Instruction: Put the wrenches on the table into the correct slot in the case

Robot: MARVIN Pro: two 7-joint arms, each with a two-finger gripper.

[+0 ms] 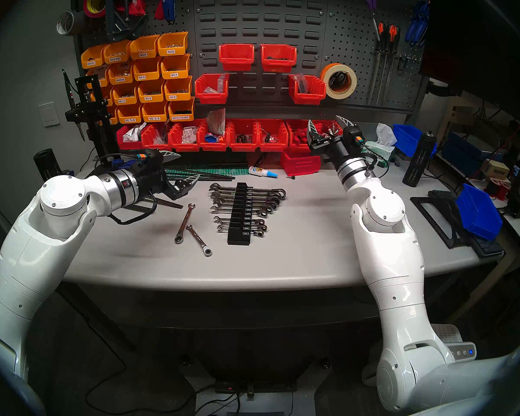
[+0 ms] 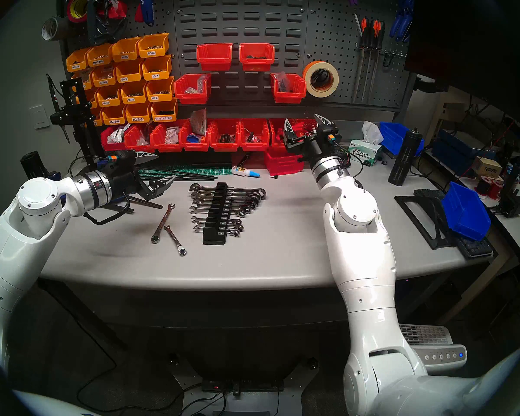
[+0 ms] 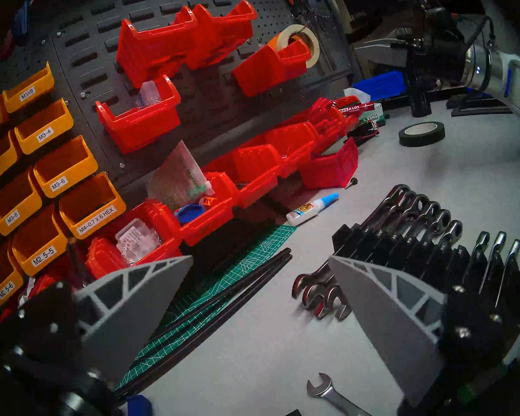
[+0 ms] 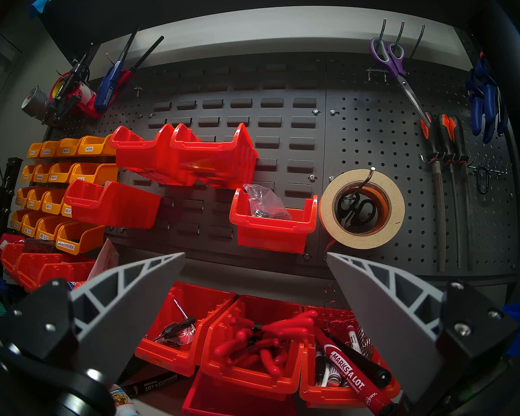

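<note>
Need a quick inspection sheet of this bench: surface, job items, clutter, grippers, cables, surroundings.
Surface: grey table, front area bare.
Job's things: longer wrench and shorter wrench lie loose left of the case, the shorter one's far end close to the longer one's middle; contact unclear. Case holds a row of wrenches, gaps visible.
Clutter: glue bottle, green cutting mat, tissue box.
Grippers: left gripper open, empty, above the table; right gripper open, empty, raised toward the red bins.
Cables: black cable loops under the left wrist.
Surroundings: pegboard with tools, orange bins.
</note>
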